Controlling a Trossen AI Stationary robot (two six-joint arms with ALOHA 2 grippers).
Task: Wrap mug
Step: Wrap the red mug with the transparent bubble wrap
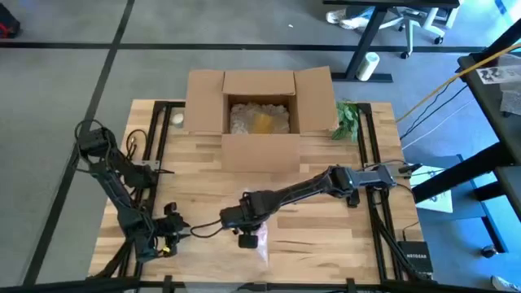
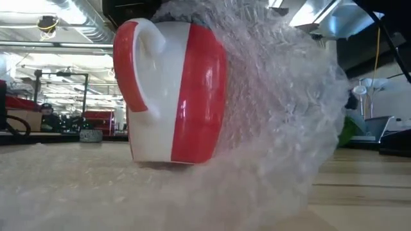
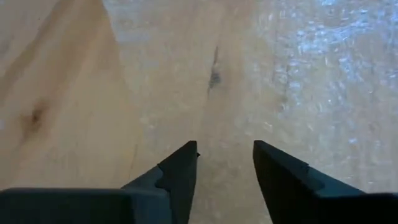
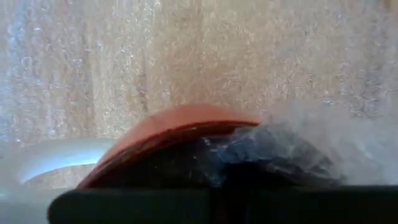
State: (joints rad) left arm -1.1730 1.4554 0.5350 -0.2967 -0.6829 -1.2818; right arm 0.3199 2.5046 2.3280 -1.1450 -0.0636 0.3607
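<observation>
From above, the right gripper (image 1: 248, 236) sits over the mug (image 1: 249, 238) at the table's (image 1: 326, 236) near edge; its finger state I cannot tell. Low view: red-and-white mug upright, bubble wrap (image 2: 282, 115) draped around one side. Left wrist: the left gripper (image 3: 225, 158) hovers, fingers narrowly apart, empty.

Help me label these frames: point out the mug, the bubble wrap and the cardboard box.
mug (image 2: 192, 96), low view, on its red side band.
bubble wrap (image 2: 282, 109), low view, on the sheet bunched against the mug.
cardboard box (image 1: 259, 150), high view, on its front wall.
</observation>
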